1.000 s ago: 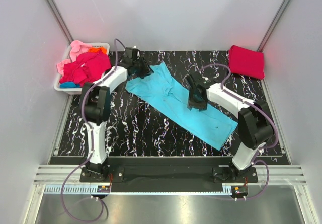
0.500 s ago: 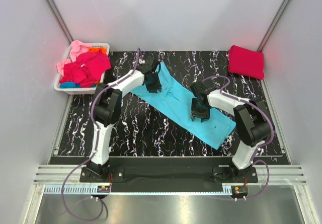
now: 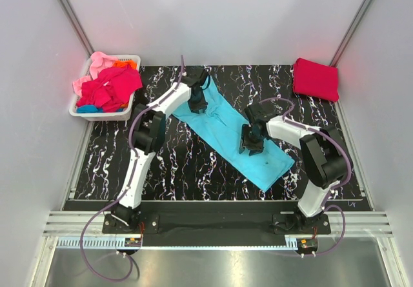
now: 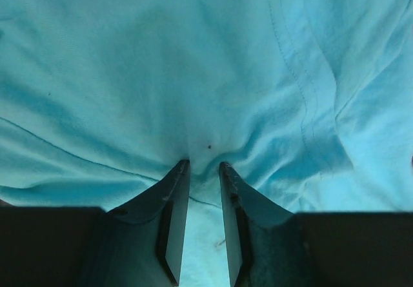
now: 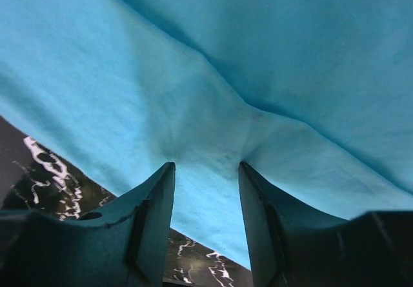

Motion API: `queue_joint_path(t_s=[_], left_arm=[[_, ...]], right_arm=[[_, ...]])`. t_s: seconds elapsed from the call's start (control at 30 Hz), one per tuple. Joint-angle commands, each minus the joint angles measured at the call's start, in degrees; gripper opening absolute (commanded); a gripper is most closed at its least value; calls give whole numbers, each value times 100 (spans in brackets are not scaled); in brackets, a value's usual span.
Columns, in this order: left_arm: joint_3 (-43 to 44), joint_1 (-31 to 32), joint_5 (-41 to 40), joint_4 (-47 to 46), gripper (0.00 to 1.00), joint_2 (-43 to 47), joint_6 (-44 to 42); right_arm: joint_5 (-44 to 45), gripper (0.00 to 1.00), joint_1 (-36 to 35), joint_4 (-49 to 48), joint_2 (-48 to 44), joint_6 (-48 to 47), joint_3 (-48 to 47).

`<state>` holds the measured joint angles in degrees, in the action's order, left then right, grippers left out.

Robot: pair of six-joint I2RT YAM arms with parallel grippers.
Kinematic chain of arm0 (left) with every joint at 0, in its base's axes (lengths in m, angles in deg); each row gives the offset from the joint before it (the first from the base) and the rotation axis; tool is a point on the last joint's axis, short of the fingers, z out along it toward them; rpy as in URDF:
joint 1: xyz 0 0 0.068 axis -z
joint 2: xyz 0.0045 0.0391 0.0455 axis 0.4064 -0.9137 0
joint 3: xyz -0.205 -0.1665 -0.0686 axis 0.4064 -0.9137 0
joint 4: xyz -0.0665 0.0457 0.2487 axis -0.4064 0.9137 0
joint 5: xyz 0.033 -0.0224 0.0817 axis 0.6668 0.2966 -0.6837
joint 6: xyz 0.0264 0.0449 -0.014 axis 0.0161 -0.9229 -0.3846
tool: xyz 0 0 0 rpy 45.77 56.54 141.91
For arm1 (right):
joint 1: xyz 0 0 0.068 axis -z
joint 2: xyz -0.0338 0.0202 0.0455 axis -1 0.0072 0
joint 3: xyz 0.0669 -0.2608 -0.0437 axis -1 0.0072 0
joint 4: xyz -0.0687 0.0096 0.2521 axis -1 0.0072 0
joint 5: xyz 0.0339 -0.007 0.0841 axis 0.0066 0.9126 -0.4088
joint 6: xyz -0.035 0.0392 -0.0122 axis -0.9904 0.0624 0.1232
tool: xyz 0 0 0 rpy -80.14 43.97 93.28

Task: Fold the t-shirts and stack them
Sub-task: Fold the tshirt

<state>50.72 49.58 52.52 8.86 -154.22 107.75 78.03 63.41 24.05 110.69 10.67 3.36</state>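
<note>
Where the turquoise t-shirt [image 3: 222, 124] lies as a long diagonal band on the black marbled table [image 3: 177, 164], both grippers are down on it. The left gripper [image 4: 203, 166] stands at the band's far end, its jaws drawn narrow with the tips apart and pressed on the cloth; creases run out from that point, and a stitched seam passes to the right of the jaws. The right gripper [image 5: 206, 166] stands nearer the band's near end, its jaws set wider and part open on the same cloth, with the shirt's edge and bare table just left of them. A folded red t-shirt [image 3: 316, 79] lies well beyond the right jaws. A white basket [image 3: 98, 115] holding pink and magenta t-shirts [image 3: 110, 86] sits well left of the left jaws.
</note>
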Motion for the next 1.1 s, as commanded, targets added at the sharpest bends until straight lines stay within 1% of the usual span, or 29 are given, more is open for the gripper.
queue_joint_path(t_s=[0.0, 0.2, 0.27, 0.37, 0.43, 0.5, 0.53, 0.57, 0.6, 0.63, 0.67, 0.7, 0.73, 0.8, 0.83, 0.87, 0.97, 1.0, 1.03, 1.07], left_arm=[[557, -117, -92, 128, 31, -322, -21], [1260, -301, 435, -21, 32, -850, -109], [1287, -389, 532, -170, 32, -885, -109], [1235, -521, 1014, -592, 33, -921, -153], [1208, -583, 1304, -874, 33, -895, -215], [1094, -627, 1393, -1075, 33, -798, -329], [989, -636, 1515, -1190, 32, -606, -381], [640, -644, 1595, -1330, 32, -430, -478], [384, -653, 1709, -1793, 32, -237, -522], [-236, -679, 1962, -2084, 32, 243, -575], [-564, -688, 2078, -2392, 32, 492, -636], [-898, -706, 2192, -3039, 32, 747, -637], [-1441, -723, 2341, -3306, 33, 1254, -637], [-1884, -732, 2474, -3894, 33, 1705, -646], [-2208, -750, 2527, -4020, 34, 1890, -637], [-2341, -759, 2545, -4108, 34, 2275, -628], [-2921, -794, 2554, -4337, 34, 2813, -558], [-3062, -803, 2510, -4337, 34, 3128, -532], [-3333, -811, 2370, -4285, 34, 3305, -505], [-3493, -820, 2282, -4232, 34, 3481, -435]], right_arm=[[-571, 51, -439, -298, 421, 221, 301], [-967, 49, -1178, -438, 781, 599, 11], [-1064, 49, -1512, -509, 957, 749, -155], [-1223, 48, -1987, -535, 1185, 924, -472], [-1249, 47, -2163, -527, 1265, 1030, -648], [-1171, 47, -2287, -527, 1248, 1126, -798], [-1135, 46, -2287, -535, 1213, 1153, -833], [-961, 46, -2287, -518, 1091, 1162, -886], [-881, 46, -2287, -492, 1011, 1153, -921], [-828, 47, -2287, -465, 923, 1136, -982], [-662, 47, -2296, -413, 757, 1144, -1026], [-591, 47, -2287, -282, 660, 1118, -1079], [-538, 47, -2287, -237, 494, 1092, -1184], [-336, 48, -2287, -53, 299, 1039, -1264], [-231, 48, -2287, 18, 203, 1004, -1351], [40, 48, -2287, 105, -7, 987, -1404], [559, 50, -2287, 395, -491, 837, -1554], [970, 52, -2287, 535, -597, 750, -1580], [1183, 52, -2270, 598, -824, 740, -1607], [1620, 52, -2243, 685, -931, 749, -1589]])
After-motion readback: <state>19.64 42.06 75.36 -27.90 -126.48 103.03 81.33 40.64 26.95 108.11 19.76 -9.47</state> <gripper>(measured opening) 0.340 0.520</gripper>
